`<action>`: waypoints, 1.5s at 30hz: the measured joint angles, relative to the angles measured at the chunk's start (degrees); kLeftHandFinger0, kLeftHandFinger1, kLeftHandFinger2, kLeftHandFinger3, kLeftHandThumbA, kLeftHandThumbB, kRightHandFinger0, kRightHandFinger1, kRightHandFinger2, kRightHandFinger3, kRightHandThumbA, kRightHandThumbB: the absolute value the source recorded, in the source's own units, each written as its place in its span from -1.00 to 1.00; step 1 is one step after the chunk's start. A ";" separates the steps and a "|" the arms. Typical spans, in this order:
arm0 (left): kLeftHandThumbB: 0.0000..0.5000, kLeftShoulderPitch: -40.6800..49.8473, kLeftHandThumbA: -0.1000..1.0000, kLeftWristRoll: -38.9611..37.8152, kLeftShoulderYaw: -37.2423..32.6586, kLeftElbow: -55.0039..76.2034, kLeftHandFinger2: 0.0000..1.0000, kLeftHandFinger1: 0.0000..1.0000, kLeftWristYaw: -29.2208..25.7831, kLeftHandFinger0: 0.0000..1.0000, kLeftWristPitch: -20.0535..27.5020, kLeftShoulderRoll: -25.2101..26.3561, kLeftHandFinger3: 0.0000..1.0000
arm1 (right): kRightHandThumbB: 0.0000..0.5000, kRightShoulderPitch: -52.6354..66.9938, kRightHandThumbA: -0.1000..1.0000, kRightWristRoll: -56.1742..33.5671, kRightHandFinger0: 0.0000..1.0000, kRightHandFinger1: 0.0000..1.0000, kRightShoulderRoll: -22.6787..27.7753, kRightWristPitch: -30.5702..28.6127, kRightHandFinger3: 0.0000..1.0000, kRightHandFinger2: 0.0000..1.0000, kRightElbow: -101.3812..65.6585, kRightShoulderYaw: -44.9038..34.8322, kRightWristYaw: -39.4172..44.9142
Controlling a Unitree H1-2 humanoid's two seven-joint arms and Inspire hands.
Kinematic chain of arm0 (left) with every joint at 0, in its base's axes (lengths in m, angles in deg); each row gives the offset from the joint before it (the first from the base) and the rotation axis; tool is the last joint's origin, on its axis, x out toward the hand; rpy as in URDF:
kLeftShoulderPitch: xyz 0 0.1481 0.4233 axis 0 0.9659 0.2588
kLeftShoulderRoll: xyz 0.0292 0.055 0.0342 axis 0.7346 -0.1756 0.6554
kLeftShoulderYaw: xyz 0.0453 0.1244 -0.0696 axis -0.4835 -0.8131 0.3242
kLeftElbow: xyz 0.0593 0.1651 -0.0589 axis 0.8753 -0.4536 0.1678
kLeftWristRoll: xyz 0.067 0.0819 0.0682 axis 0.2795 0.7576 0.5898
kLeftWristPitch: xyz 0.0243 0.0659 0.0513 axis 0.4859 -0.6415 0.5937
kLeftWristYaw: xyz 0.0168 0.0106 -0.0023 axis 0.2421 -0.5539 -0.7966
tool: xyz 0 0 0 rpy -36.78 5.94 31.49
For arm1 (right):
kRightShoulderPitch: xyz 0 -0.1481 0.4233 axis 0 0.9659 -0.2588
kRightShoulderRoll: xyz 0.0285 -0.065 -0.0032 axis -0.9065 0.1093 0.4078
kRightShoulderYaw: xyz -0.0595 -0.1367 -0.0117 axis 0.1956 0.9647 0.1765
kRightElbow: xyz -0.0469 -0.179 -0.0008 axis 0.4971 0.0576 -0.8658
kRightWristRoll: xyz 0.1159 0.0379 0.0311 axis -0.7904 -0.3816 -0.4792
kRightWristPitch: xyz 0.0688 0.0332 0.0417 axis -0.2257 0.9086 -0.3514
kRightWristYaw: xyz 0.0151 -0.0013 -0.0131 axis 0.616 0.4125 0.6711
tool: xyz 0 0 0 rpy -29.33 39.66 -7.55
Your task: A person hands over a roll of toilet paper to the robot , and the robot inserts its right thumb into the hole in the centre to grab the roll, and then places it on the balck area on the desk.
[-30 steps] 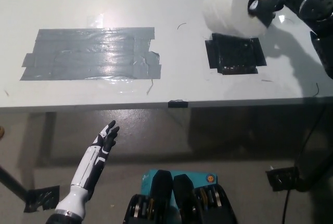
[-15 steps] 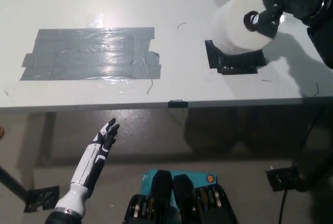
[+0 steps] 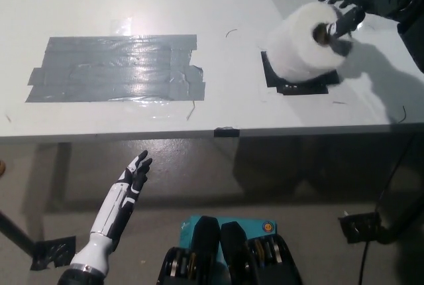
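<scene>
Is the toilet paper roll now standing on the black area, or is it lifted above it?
On it. The toilet paper roll covers most of the black area, tilted, hole up and to the right. The right hand is at the hole.

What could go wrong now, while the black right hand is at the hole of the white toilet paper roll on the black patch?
1. The black right hand has a digit in the core of the white toilet paper roll; pulling out at an angle could drag or tip it.
2. The roll covers most of the black tape patch and seems tilted, so it might roll off.
The white left hand rests low, open, too far away to steady anything.
</scene>
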 measured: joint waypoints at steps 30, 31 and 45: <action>-0.75 -2.23 1.00 0.08 0.06 -0.18 1.00 1.00 0.00 1.00 -0.05 0.04 1.00 | 0.67 -2.36 1.00 -2.05 1.00 1.00 4.10 2.84 1.00 1.00 -15.33 -15.14 1.56; -0.79 -2.42 1.00 0.09 0.06 -0.18 1.00 1.00 0.00 1.00 -0.06 0.04 1.00 | 0.60 -2.18 1.00 -2.34 1.00 1.00 4.35 2.74 1.00 1.00 -17.72 -16.77 0.47; -0.80 -3.69 1.00 0.02 0.07 -0.41 1.00 1.00 0.00 1.00 -0.32 -0.03 1.00 | 0.41 13.13 1.00 -4.14 1.00 1.00 4.04 3.70 1.00 1.00 -45.09 -24.67 -1.40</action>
